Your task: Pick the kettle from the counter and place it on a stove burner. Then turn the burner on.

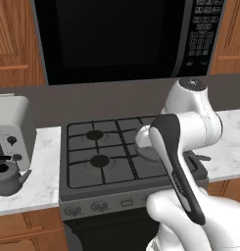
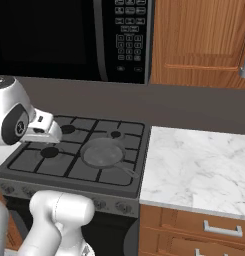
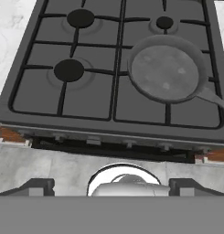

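The kettle (image 1: 7, 177) stands upright on the bench (image 1: 40, 184) left of the stove (image 1: 114, 162), near the bench's front edge, its spout pointing right toward the stove. Just behind it sits a pale grey appliance (image 1: 11, 139) against the wall. Nothing touches the kettle; the arm is well apart from it, over the right side of the stove.

The gripper (image 3: 111, 185) is released, its two dark fingertips (image 3: 38, 186) spread wide at the bottom of the hand view with nothing between them. It hangs above the stove's front edge, looking down on the grates.

The stove has four burners within dark grey grates. The near left burner (image 3: 69, 70) and the far left burner (image 3: 81, 18) carry broad black caps and are bare. The far right burner (image 3: 164, 22) has a smaller cap. A flat round grey pan (image 3: 164, 69) sits over the near right burner, its handle (image 3: 215, 100) pointing right and toward the front. In the right base view the pan (image 2: 103, 152) lies on the right half of the stove, close to the bench section (image 2: 199, 167) on that side.

A row of knobs (image 1: 72, 211) runs along the stove's front panel below the grates. A black microwave (image 1: 121, 37) hangs above the stove, with its keypad (image 2: 128, 35) on the right, and wooden cabinets (image 2: 199, 40) flank it. Wooden drawers (image 2: 194, 230) sit under the right bench.
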Controlling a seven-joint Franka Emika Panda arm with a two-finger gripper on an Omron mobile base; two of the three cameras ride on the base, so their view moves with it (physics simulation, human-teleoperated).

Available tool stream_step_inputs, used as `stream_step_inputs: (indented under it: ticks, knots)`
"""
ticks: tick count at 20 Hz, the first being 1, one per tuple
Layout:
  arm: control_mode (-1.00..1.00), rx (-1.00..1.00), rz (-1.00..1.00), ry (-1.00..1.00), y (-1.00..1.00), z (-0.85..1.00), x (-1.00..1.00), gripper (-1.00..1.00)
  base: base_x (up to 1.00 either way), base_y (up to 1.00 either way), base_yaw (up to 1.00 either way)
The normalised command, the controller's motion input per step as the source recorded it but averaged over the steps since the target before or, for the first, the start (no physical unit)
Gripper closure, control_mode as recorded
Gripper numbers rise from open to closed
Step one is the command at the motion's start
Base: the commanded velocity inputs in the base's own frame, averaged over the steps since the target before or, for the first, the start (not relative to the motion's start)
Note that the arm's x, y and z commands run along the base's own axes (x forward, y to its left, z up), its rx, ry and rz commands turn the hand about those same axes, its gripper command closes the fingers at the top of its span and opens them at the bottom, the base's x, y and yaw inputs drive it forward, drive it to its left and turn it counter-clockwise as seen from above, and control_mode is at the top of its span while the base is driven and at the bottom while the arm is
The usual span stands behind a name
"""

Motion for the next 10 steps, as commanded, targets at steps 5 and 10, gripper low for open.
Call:
stream_step_inputs:
  ticks: [5, 10]
  knots:
    - [-1.00, 0.00, 0.08, 0.00, 0.67, -0.06, -0.04, -1.00, 0.00, 0.00, 0.00]
    - [-1.00, 0.00, 0.12, 0.01, 0.64, -0.02, 0.00, -1.00, 0.00, 0.00, 0.00]
